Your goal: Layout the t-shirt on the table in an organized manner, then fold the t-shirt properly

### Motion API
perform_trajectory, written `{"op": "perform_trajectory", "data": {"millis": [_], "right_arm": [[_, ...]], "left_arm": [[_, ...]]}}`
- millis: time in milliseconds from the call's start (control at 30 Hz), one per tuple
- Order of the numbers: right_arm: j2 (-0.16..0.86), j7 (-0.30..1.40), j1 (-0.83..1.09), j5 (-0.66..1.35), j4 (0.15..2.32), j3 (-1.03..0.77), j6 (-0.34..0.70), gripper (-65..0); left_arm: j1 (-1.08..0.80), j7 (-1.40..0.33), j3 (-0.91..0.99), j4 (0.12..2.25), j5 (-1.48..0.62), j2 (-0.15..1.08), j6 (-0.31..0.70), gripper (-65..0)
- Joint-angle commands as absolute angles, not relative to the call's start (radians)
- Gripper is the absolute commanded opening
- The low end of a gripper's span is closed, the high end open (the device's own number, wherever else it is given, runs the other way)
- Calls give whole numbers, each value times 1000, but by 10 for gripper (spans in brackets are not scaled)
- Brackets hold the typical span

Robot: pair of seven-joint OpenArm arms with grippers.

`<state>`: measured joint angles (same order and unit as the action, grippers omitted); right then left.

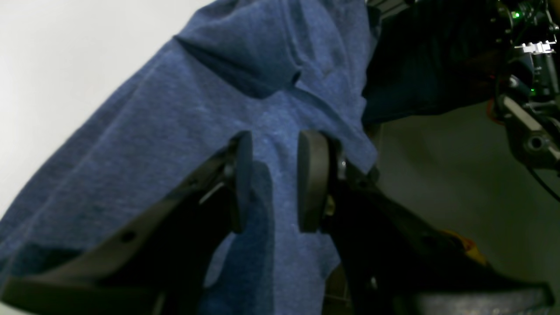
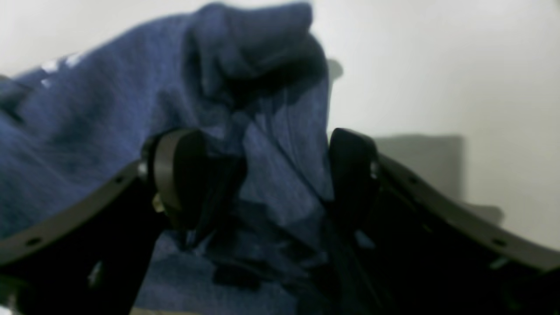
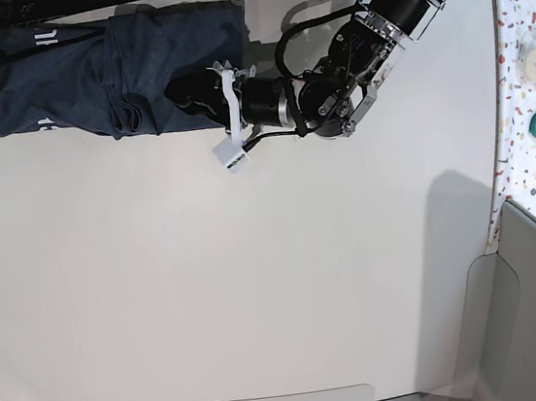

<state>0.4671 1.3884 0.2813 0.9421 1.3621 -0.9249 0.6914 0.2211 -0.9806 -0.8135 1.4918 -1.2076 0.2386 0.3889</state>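
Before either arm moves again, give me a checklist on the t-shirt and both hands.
1. T-shirt lies flat and spread: not ok, it sits bunched and creased at the far edge of the table.
2. Left hand has cloth between its fingers: not ok, fabric lies beyond the fingertips, fingers not pressed together.
3. Right hand has cloth between its fingers: ok, fingers wide apart around a fold.
4. Either hand actually grips: not ok, the left is empty; the right looks open.
5. Printed lettering faces up: ok, partly visible.
6. Sleeves laid out: cannot tell, hidden in folds.
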Motion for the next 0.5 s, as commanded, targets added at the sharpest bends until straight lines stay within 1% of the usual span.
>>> {"op": "perform_trajectory", "data": {"millis": [0, 167, 267, 400, 467], "right_arm": [[492, 1396, 277, 926, 1349, -937, 698, -215], [516, 1396, 285, 926, 1287, -928, 698, -215], [510, 1396, 278, 926, 1251, -920, 698, -215], [506, 1396, 277, 931, 1239, -863, 698, -215], [487, 1396, 277, 931, 1239, -851, 698, -215]], "left_arm": [[237, -958, -806, 1506, -1230, 236, 397, -475], [237, -958, -806, 1506, -1230, 236, 397, -475], [237, -958, -806, 1506, -1230, 236, 397, -475], [237, -960, -806, 1506, -1230, 236, 397, -475], [237, -960, -806, 1506, -1230, 236, 397, -475]]}}
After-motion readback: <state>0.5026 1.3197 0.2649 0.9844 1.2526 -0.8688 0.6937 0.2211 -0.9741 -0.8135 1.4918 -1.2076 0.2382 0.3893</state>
